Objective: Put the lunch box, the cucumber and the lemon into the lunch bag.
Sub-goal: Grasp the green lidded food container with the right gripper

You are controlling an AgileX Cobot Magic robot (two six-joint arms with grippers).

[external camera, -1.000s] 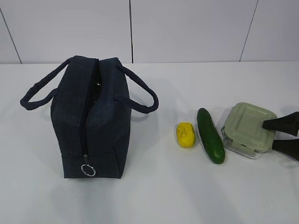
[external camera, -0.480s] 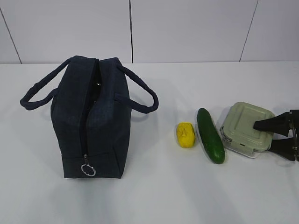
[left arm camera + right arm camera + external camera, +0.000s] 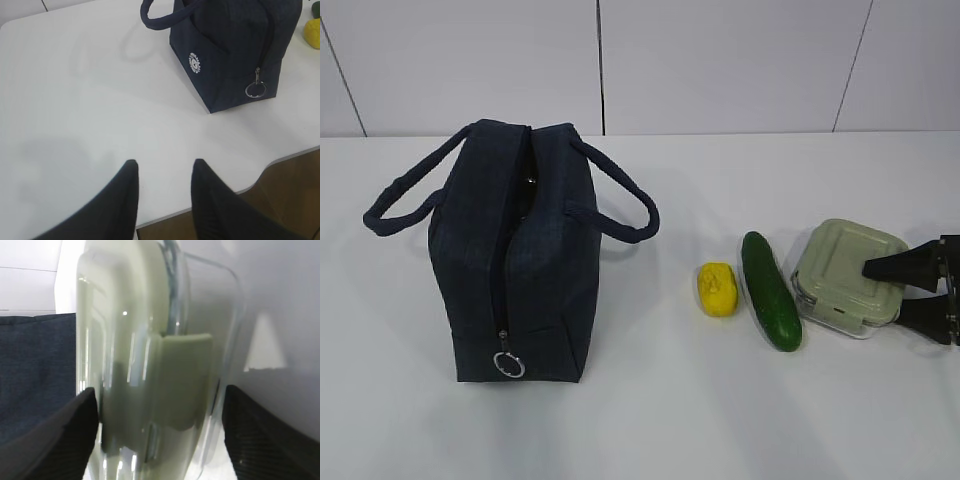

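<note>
The left gripper (image 3: 162, 172) shows only in its own wrist view, hovering over bare white surface (image 3: 650, 420) near the front edge, jaws parted with nothing between them. Up and to the right in that view stands the bag (image 3: 235, 50), a round white logo (image 3: 194, 62) on its side panel.

In the exterior view, the bag (image 3: 515, 255) sits upright on the left part of the surface, narrow end toward the camera. Its two handles (image 3: 620, 200) loop out to either side. The zipper (image 3: 503, 290) runs down the near end to a silver ring pull (image 3: 508, 365) close to the base; along the top the opening gapes a little, dark inside.

To the right, well apart from the bag, lies the lemon (image 3: 717, 288). Just beside it is the cucumber (image 3: 770, 291), lying lengthwise roughly front to back, its far tip angled slightly left. Next comes the box (image 3: 845, 275), its green lid on, resting flat just beside the cucumber; whether they touch cannot be told.

At the far right edge the right gripper (image 3: 883, 290) reaches in sideways, one finger over the lid's right part, the other lower at the box's near right corner. The right wrist view shows the box (image 3: 150, 370) filling the gap between the two dark fingers (image 3: 55, 435), with both fingers right at its faces. Whether the jaws are pressing on it cannot be told.
</note>
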